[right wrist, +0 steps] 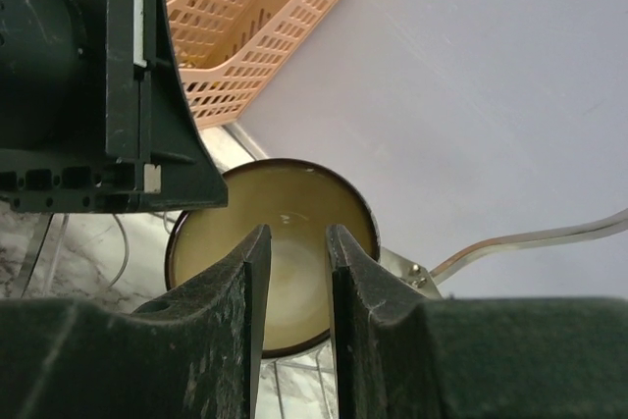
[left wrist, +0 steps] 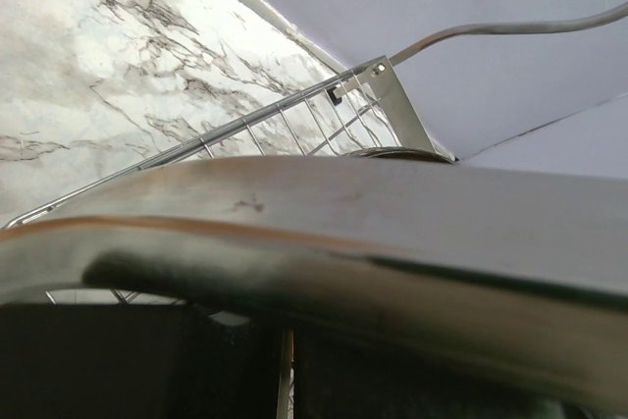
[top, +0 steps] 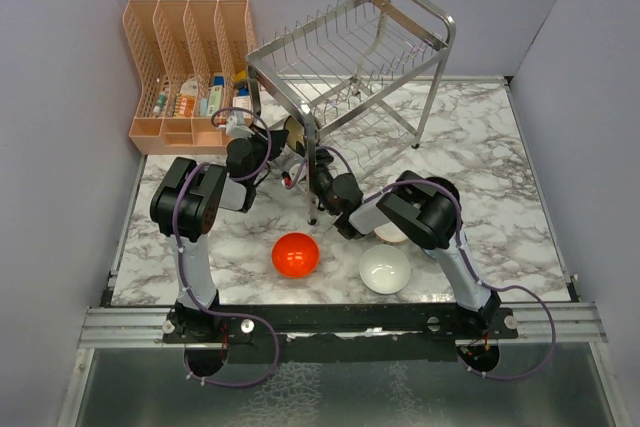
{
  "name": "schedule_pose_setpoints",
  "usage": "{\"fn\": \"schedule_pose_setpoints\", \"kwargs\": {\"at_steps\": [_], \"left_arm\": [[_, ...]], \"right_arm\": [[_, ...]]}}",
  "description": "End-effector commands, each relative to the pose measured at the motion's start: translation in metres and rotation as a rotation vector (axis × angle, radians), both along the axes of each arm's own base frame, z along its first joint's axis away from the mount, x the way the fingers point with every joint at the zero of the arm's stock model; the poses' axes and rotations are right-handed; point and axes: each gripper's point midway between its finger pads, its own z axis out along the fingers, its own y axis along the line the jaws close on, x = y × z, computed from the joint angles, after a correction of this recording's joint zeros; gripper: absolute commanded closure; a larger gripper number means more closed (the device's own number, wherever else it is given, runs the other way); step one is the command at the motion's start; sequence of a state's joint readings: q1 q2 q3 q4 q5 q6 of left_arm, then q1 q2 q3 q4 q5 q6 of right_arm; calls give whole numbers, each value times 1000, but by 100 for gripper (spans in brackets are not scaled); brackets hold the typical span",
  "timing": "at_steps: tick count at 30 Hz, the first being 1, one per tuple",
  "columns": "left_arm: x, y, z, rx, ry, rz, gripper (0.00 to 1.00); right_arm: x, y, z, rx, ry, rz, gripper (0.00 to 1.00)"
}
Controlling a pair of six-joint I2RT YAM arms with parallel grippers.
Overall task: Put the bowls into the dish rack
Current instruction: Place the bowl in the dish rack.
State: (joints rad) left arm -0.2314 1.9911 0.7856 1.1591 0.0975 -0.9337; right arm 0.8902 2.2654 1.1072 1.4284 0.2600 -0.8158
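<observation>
Brown bowl (right wrist: 285,203), cream inside, stands on edge with its mouth toward the right wrist camera, at the low front-left corner of the rack (top: 340,52). Steel wire shows just under it and a steel bracket beside it, but whether it sits between tines cannot be made out. The rack's upper tier holds nothing. A peach organiser (top: 185,37) at the counter's back left has small bottles and tubes (top: 200,97) in its front compartments.

Red bowl (top: 296,254) and white bowl (top: 385,269) sit upright on the counter (top: 480,177) near the arms' bases, well apart from the rack. Both are empty. A beige bowl (top: 388,235) just behind the white one is mostly covered by the right arm.

The right pincer (right wrist: 296,233) points at the brown bowl with its jaws a little apart. The cream inside shows through the gap, and nothing is clamped between them. The left pincer (top: 268,152) is closed on the brown bowl's rim. Its own camera shows the dark bases of its fingers at the bottom edge and a blurred steel tube (left wrist: 343,223) across the view, with rack wires and marble behind it.

The counter is white marble with grey veins. Plain pale lilac walls stand on three sides, and a metal rail (top: 340,325) runs along the near edge.
</observation>
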Motion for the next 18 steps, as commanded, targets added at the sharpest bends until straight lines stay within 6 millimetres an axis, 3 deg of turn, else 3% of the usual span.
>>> {"fn": "schedule_pose_setpoints", "kwargs": {"at_steps": [1, 13, 18], "left_arm": [[-25, 8, -95, 123, 302, -34, 100], [-31, 8, -92, 179, 332, -64, 100], [-30, 9, -90, 188, 327, -64, 100]], "right_arm": [[-9, 4, 50, 113, -148, -9, 73], [19, -6, 39, 89, -162, -126, 79], [23, -10, 35, 97, -107, -109, 73]]}}
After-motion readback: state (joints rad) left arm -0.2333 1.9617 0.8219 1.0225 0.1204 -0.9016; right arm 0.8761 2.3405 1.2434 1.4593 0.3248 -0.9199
